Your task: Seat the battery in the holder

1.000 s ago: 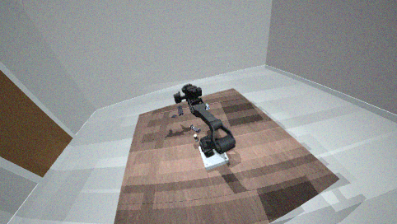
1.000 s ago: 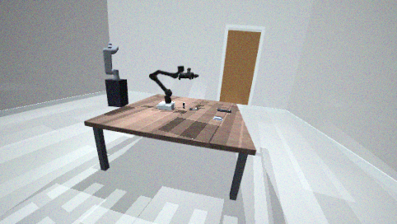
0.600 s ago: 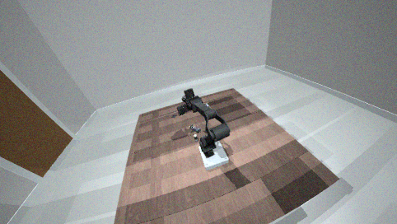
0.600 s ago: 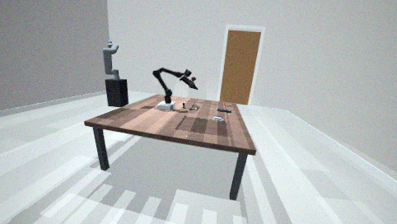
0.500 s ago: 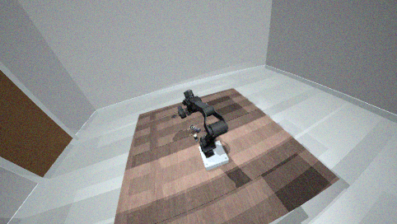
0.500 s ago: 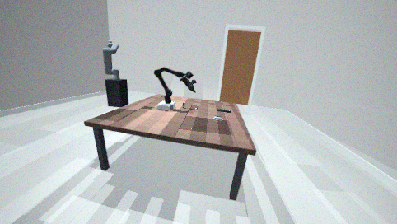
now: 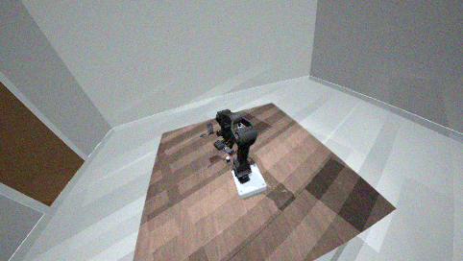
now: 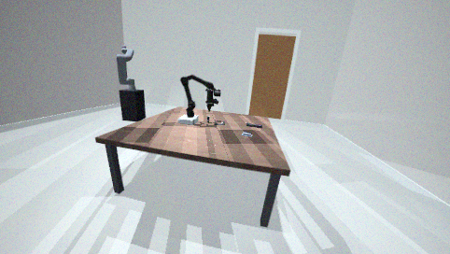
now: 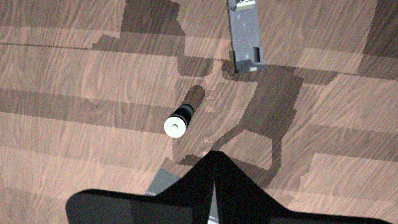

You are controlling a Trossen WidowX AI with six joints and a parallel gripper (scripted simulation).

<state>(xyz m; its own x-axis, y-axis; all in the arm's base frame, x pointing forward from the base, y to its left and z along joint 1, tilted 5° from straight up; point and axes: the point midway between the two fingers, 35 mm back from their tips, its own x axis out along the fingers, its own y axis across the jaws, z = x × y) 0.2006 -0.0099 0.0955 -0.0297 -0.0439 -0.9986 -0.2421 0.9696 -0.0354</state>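
Observation:
The battery (image 9: 175,127) (image 8: 208,119) (image 7: 228,158) stands upright on the table, its pale round end up and its dark body below. The holder (image 9: 245,37) (image 8: 219,122) is a grey open tray at the top of the wrist view, cut off by the frame edge; no battery shows in the part in view. My gripper (image 9: 215,157) (image 8: 209,109) is shut with nothing between its fingertips. It points down above the table, apart from the battery, which is left of and above the fingertips in the wrist view.
A grey flat piece (image 9: 161,182) is partly hidden behind the left finger. A dark bar (image 8: 254,125) (image 7: 209,128) and a small pale object (image 8: 246,134) lie farther out on the table. The arm's white base (image 7: 251,182) (image 8: 188,119) stands on the table.

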